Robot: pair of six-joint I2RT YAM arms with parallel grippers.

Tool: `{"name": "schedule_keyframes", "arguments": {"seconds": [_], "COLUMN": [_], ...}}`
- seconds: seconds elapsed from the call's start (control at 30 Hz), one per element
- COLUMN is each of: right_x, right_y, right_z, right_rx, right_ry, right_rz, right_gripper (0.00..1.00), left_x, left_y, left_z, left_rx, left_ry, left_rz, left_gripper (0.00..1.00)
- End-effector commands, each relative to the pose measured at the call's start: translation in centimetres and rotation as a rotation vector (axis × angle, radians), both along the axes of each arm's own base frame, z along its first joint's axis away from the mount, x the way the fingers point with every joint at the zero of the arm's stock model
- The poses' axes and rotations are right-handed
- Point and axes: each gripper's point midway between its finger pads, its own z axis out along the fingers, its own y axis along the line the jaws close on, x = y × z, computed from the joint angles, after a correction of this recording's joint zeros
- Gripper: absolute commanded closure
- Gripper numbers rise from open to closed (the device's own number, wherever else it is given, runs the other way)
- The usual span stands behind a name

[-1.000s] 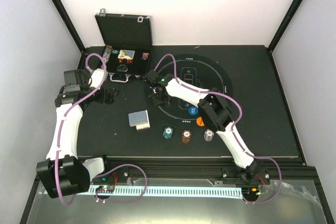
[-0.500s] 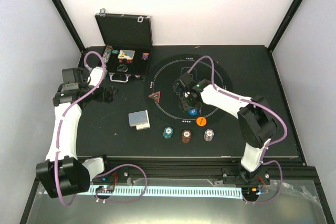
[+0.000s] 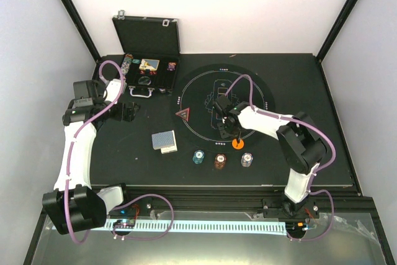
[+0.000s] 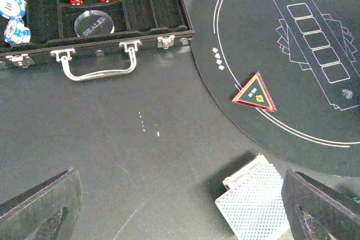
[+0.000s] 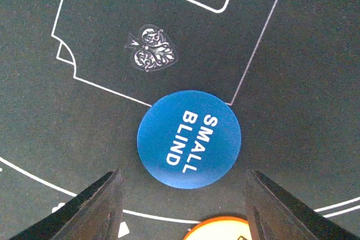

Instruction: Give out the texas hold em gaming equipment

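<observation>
In the right wrist view a blue disc (image 5: 189,139) marked SMALL BLIND lies flat on the round mat (image 5: 292,37). My right gripper (image 5: 185,212) hovers open just short of it, nothing between its fingers (image 5: 95,206). An orange disc (image 5: 222,230) shows at the bottom edge. From above, my right gripper (image 3: 223,128) covers the blue disc; the orange disc (image 3: 237,143) lies beside it. A red triangle marker (image 3: 183,115) rests on the mat's left edge. Teal (image 3: 198,157), red-brown (image 3: 219,161) and white (image 3: 247,160) chips sit in a row. Blue-backed cards (image 3: 164,141) lie left. My left gripper (image 3: 127,113) stands open.
The black hinged case (image 3: 149,66) stands open at the back left, holding chips, dice and a dealer button (image 4: 94,23). In the left wrist view, the cards (image 4: 253,203) lie near my right fingertip (image 4: 320,206), and the triangle marker (image 4: 256,92) on the mat (image 4: 292,26).
My right gripper opened, left the triangle marker on the mat's left edge, swung right, then came down over the blue disc. The left arm has not moved.
</observation>
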Motion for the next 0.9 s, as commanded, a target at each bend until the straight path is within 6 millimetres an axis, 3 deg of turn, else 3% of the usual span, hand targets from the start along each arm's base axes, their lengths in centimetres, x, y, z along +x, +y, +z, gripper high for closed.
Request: {"name": "schedule_keyframes", "arguments": {"seconds": [0.0, 0.23, 0.47, 0.67, 0.87], "right_x": [0.5, 0.1, -0.1, 1.4, 5.1], "right_y": [-0.1, -0.7, -0.6, -0.6, -0.7], "right_z": [-1.1, -1.8, -2.2, -2.2, -2.1], "right_rx": [-0.008, -0.008, 0.000, -0.002, 0.003], "right_ry": [-0.005, 0.005, 0.011, 0.003, -0.019], "right_rz": [-0.014, -0.022, -0.021, -0.038, -0.074], "right_gripper": [0.41, 0.44, 0.55, 0.59, 0.62], "left_x": [0.0, 0.0, 0.0, -0.1, -0.1], "left_y": [0.1, 0.2, 0.1, 0.1, 0.1], "left_z": [1.9, 2.2, 2.0, 2.1, 2.2], "left_rx": [-0.009, -0.007, -0.009, -0.008, -0.010], "left_ry": [-0.033, -0.039, -0.034, -0.036, -0.036], "left_rz": [0.012, 0.013, 0.013, 0.014, 0.015], "left_gripper": [0.01, 0.01, 0.01, 0.01, 0.01]}}
